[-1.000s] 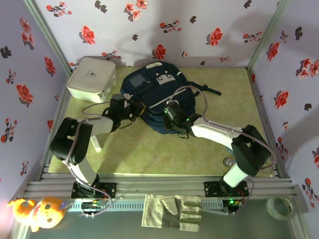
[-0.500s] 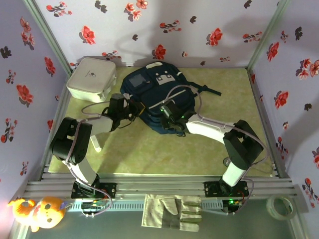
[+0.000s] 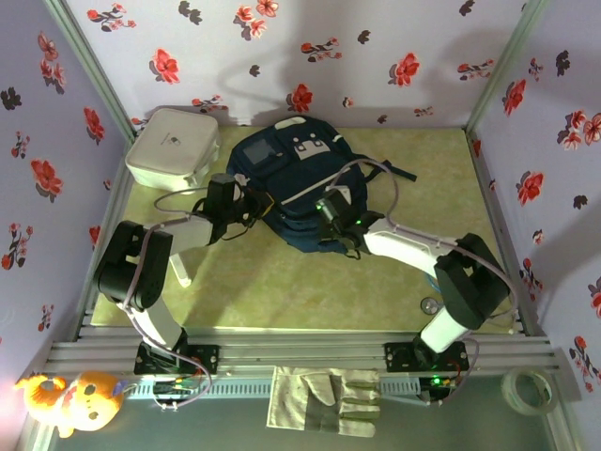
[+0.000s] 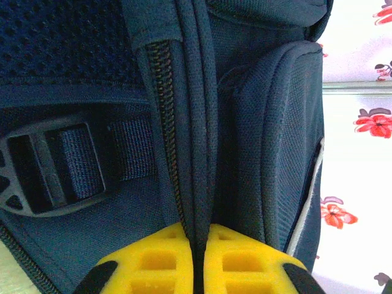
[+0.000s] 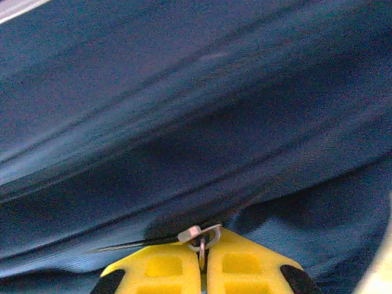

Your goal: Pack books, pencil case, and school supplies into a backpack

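Right wrist: right gripper (image 5: 203, 252) pinching zipper pull (image 5: 197, 234), blurred backpack (image 5: 184, 122) lying directly ahead; left gripper (image 4: 197, 257) clamping seam (image 4: 197, 122); interior hidden.

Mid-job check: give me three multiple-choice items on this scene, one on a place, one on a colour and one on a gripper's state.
1. Where does the white box lie from the backpack?
A) to its left
B) to its right
C) on top of it

2. What colour are the finger pads?
A) red
B) yellow
C) green

3. What state is the right gripper in?
A) wide open
B) shut on a book
C) shut on the zipper pull

Answers:
1. A, the top view shows the box left of the backpack.
2. B, both wrist views show yellow pads.
3. C, the pull sits pinched between the pads.
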